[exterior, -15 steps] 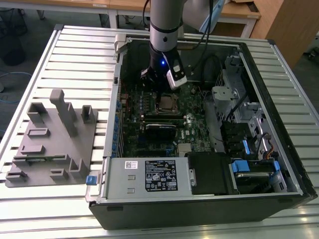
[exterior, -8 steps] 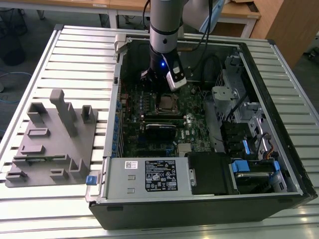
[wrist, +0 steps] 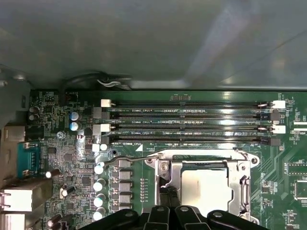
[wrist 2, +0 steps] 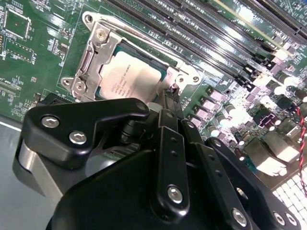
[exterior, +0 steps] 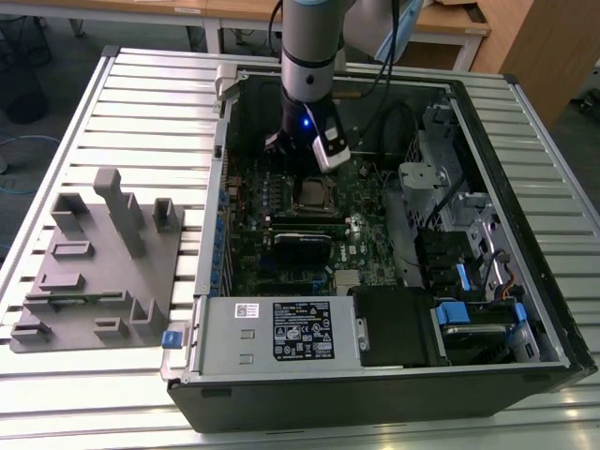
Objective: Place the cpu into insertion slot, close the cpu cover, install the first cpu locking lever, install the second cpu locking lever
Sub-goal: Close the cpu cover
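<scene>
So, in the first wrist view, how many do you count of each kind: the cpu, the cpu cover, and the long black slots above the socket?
cpu: 1
cpu cover: 1
long black slots: 4
Total: 6

Your pincer (wrist: 169,192) at cpu cover (wrist: 240,182) edge; cpu (wrist: 204,189) within cover cut-out; memory slots (wrist: 192,122) beside cover; case (exterior: 375,398) on surface (exterior: 112,94).
</scene>
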Motion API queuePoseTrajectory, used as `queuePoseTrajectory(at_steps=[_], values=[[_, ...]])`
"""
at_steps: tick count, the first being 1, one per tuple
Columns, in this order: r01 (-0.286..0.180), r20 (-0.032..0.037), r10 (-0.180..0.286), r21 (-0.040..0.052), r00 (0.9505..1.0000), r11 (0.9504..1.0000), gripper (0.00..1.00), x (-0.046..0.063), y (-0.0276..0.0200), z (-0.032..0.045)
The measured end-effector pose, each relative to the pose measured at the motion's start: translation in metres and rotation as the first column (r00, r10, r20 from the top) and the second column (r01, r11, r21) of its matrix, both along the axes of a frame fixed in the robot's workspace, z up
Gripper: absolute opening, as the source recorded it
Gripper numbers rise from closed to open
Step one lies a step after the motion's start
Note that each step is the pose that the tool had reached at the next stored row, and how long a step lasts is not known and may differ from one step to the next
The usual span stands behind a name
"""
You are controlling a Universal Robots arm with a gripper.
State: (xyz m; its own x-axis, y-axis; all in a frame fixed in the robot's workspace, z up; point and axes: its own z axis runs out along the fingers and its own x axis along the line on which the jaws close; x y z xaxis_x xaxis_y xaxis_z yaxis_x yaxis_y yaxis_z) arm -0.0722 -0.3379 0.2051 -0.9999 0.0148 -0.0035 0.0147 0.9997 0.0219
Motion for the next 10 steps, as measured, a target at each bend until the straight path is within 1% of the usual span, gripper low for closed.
queuePoseTrajectory(at_steps=[3,10], values=[[0.000,0.0000,0.000,0.0000,1.0000,1.0000,0.10,-0.0002,0.0000,-0.0019],[0.000,0.0003,0.000,0.0006,1.0000,1.0000,0.10,-0.0003,0.0001,-0.0025]])
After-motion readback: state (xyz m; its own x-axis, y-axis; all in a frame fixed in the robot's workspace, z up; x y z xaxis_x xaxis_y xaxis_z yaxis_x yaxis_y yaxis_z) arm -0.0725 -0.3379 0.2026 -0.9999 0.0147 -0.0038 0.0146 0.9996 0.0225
